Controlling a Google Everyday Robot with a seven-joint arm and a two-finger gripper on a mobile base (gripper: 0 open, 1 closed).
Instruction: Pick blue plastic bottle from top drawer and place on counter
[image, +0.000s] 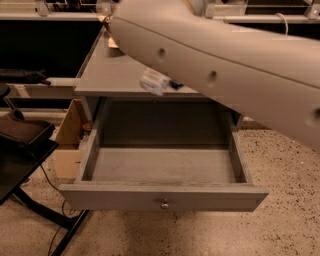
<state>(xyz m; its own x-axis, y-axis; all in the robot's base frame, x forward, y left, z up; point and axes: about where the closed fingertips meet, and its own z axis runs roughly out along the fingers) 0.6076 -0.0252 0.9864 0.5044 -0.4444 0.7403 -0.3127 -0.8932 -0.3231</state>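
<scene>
The blue plastic bottle (154, 81), clear with a pale label, hangs in the air over the front edge of the counter (112, 75), just under my large grey arm (225, 65). My gripper is hidden behind the arm, right above the bottle, and carries it. The top drawer (125, 196) is pulled fully open below, and its grey floor is bare. Its round knob (164, 204) shows at the centre of the front panel.
A corner of a dark flat packet (175, 85) peeks out beside the bottle on the counter. A cardboard box (67, 132) stands left of the desk. A black stand (22, 150) and cables lie at the left. The floor is speckled.
</scene>
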